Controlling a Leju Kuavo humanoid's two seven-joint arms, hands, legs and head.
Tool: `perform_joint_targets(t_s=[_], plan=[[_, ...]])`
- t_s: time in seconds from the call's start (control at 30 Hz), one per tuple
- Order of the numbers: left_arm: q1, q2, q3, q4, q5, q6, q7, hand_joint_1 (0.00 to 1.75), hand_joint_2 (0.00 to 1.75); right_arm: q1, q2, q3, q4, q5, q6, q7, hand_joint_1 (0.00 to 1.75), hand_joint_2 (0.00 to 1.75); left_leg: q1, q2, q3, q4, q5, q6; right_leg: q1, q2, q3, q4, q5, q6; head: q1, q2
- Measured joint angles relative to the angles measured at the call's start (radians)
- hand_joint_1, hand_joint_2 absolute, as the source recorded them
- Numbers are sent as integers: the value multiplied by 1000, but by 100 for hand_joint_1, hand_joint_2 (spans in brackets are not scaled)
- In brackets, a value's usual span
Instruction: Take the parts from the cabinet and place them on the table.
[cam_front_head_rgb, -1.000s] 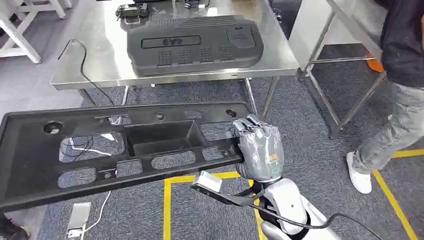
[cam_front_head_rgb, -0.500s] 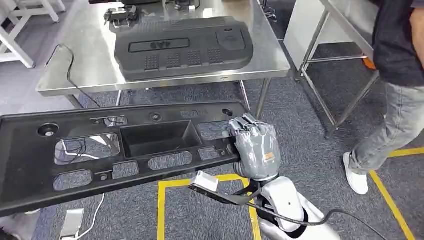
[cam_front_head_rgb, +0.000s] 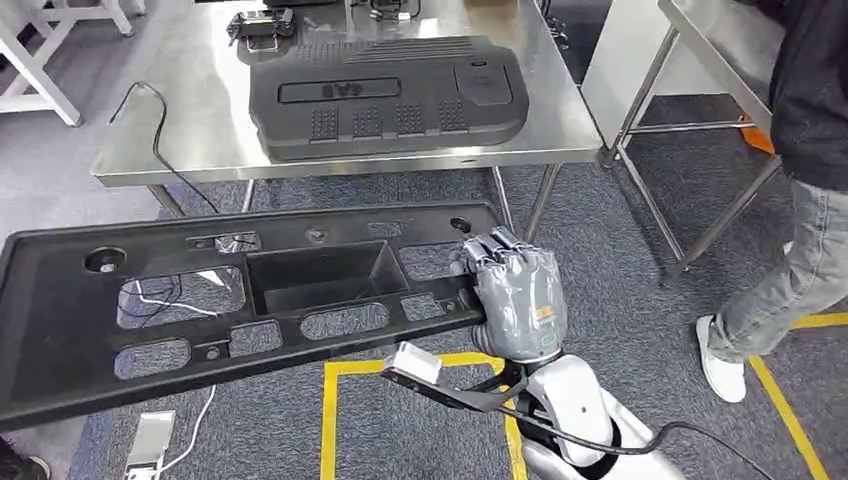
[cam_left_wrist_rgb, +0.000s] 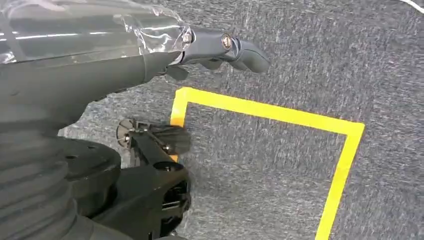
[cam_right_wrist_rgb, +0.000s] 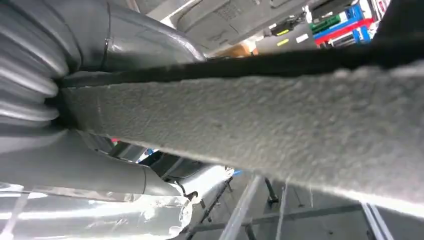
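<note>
A long black plastic panel with several cut-outs and a square recess hangs level over the carpet, in front of the steel table. My right hand grips the panel's right end, fingers curled over its edge. In the right wrist view the panel's felt-lined underside runs across the picture, with my right hand clamped around it. A black ribbed engine cover lies on the table. My left hand hangs over the floor, one of its fingers stretched out, holding nothing.
A person in dark top and grey trousers stands at the right beside a second steel table. A black cable trails off the table's left side, and a small black device sits at its back. Yellow floor tape marks the carpet below.
The whole view has swayed slightly, so the camera moved. The panel stays in my right hand. The person's foot has stayed in the same place.
</note>
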Motion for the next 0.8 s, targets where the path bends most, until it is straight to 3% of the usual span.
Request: perform_joint_targets(t_s=[0.1, 0.17, 0.23, 0.27, 0.3, 0.33, 0.37, 0.43, 0.47, 0.5, 0.57, 0.63, 0.67, 0.73, 0.8], plan=[[0, 0, 0, 0, 0, 0, 0, 0, 175, 0, -2, 0, 0, 0, 0, 0, 175, 175, 1, 0, 6, -7, -1, -13, 3, 2, 1, -2, -2, -17, -6, 0], [0, 0, 0, 0, 0, 0, 0, 0, 175, 0, -2, 0, 0, 0, 0, 0, 175, 175, 2, 3, -4, 37, -32, -27, -5, -2, 10, -10, 0, -28, -14, 0], [1, 0, 0, 0, 0, 0, 0, 0, 175, 1, -2, 0, 0, 0, 0, 1, 175, 175, 10, 3, -79, 191, -109, -38, -4, -6, 13, -10, -4, -36, -19, 0], [2, 0, 0, 0, 0, 0, 0, 0, 175, 1, -2, 0, 0, 0, 0, 2, 175, 175, 12, 3, -117, 265, -135, -41, -3, -7, 14, -9, -5, -37, -18, 0], [3, 0, 0, 0, 0, 0, 0, 0, 175, 1, -2, 0, 0, 0, 0, 2, 175, 175, 13, 3, -140, 303, -140, -43, -3, -7, 14, -9, -6, -38, -18, 0], [3, 0, 0, 0, 0, 0, 0, 0, 175, 1, -2, 1, 0, 0, 1, 2, 175, 175, 14, 3, -146, 302, -121, -42, -3, -6, 17, -9, -8, -37, -19, 0], [3, 0, 0, 0, 0, 0, 0, 0, 175, 2, -2, 1, 0, 0, 1, 2, 175, 175, 15, 3, -127, 253, -83, -40, -3, -6, 21, -9, -11, -36, -19, 0], [2, 0, 0, 0, 0, 0, 0, 0, 175, 1, -2, 1, 0, 0, 2, 2, 175, 175, 15, 3, -44, 67, 19, -31, -3, -5, 35, -9, -19, -30, -19, 0], [2, 0, 0, 0, 0, 0, 0, 0, 175, 1, -2, 1, 0, 0, 2, 3, 175, 175, 15, 3, -23, 15, 20, -26, -3, -5, 38, -11, -22, -27, -19, 0], [1, 0, 0, 0, 0, 0, 0, 0, 175, 0, -2, 1, 0, 0, 2, 3, 175, 175, 8, 3, -20, 1, 18, -25, 1, -3, 35, -7, -25, -21, -20, 0], [3, 0, 0, 0, 0, 0, 0, 0, 175, 0, -2, 1, 0, 0, 2, 3, 175, 175, 7, 2, -23, 4, 17, -21, -2, -4, 37, -12, -24, -13, -19, 0], [5, 0, 0, 0, 0, 0, 0, 0, 175, 0, -2, 1, -1, 0, 2, 3, 175, 175, 11, 1, -19, -6, 20, -10, 0, -4, 41, -15, -27, -1, -19, 0], [4, 0, 0, 0, 0, 0, 0, 0, 175, 0, -2, 1, -1, 0, 2, 3, 175, 175, 15, 4, -11, -17, 24, -3, -2, -2, 37, 8, -45, 3, -17, 0], [2, 0, 0, 0, 0, 0, 0, 0, 175, -3, -2, 1, -1, 0, 2, 3, 175, 175, 14, 5, -9, -18, 23, 5, 0, -2, -26, 133, -113, 8, -8, 0], [3, 0, 0, 0, 0, 0, 0, 0, 175, 2, -2, 1, -1, 0, 2, 3, 175, 175, 12, 5, -8, -17, 20, 10, 0, -2, -97, 267, -160, 12, -7, 0]])
